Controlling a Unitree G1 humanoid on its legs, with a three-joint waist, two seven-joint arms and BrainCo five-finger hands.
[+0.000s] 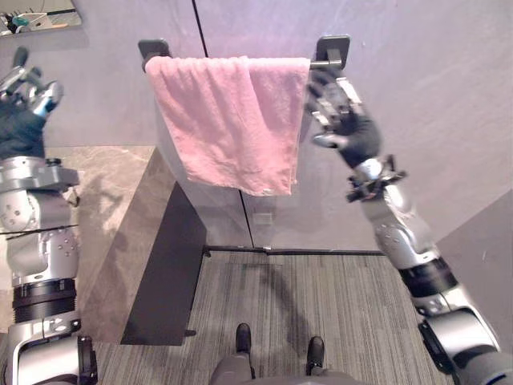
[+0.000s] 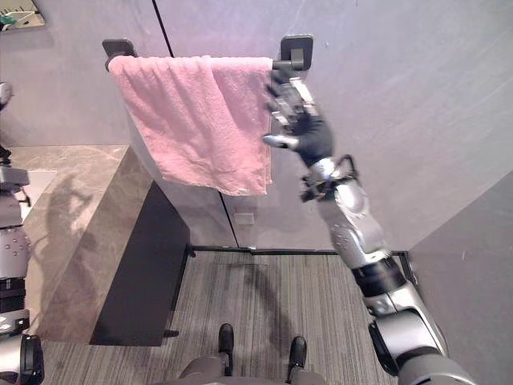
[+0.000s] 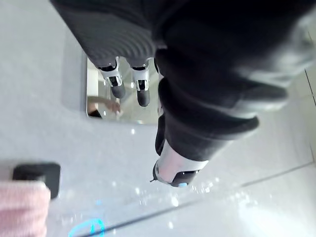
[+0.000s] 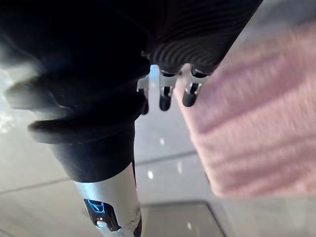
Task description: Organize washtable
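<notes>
A pink towel (image 1: pixel 228 120) hangs folded over a dark wall bar (image 1: pixel 319 63) between two dark mounts. My right hand (image 1: pixel 341 112) is raised just beside the towel's right edge, below the right mount (image 1: pixel 333 48). In the right wrist view its fingers (image 4: pixel 168 94) are straight and apart from the towel (image 4: pixel 256 123), holding nothing. My left hand (image 1: pixel 28 92) is up at the far left, well away from the towel, with its fingers (image 3: pixel 128 81) relaxed and empty. The left wrist view catches the towel's corner (image 3: pixel 22 207) and the left mount (image 3: pixel 37 177).
A stone-topped washtable (image 1: pixel 104 208) with a dark side panel (image 1: pixel 168 273) stands to the left below the towel. A small wall mirror reflecting items sits at the upper left. Grey carpet (image 1: pixel 304 305) covers the floor in front.
</notes>
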